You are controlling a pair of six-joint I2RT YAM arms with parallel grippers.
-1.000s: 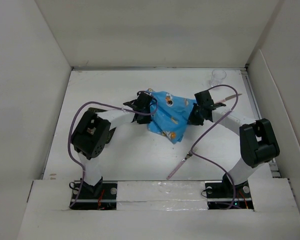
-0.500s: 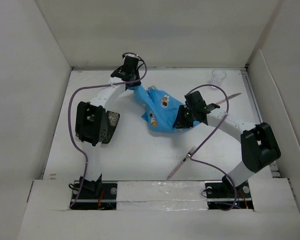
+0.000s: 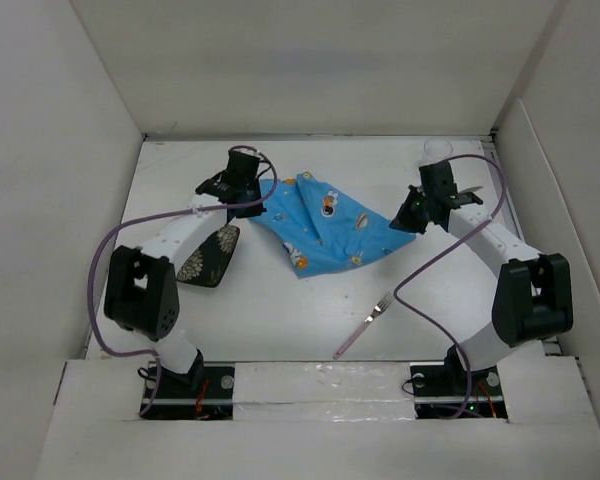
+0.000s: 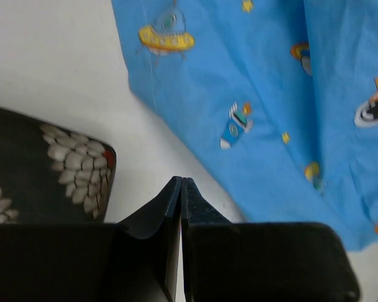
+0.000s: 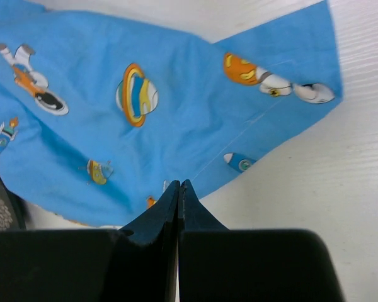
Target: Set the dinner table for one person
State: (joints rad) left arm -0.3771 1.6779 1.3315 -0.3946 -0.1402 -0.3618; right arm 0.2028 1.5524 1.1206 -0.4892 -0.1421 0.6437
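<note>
The blue cartoon-printed placemat (image 3: 325,225) lies spread, with some folds, in the middle of the white dinner table (image 3: 280,310). My left gripper (image 3: 250,188) is shut and empty, just off the placemat's left edge. In the left wrist view its tips (image 4: 179,181) are over bare table, between the placemat (image 4: 264,107) and the black floral plate (image 4: 44,170). My right gripper (image 3: 402,220) is shut at the placemat's right corner. In the right wrist view its tips (image 5: 178,184) sit over the placemat's edge (image 5: 145,126), with no cloth visible between them.
The black floral plate (image 3: 212,255) lies left of the placemat. A pink-handled fork (image 3: 363,326) lies toward the front. A clear cup (image 3: 437,150) stands at the back right, with a knife (image 3: 472,190) beside the right arm. White walls enclose the table.
The bunched placemat has been pulled out and now lies spread. Both grippers have let it go. The left arm came back from the far edge; the right gripper moved right and back.
</note>
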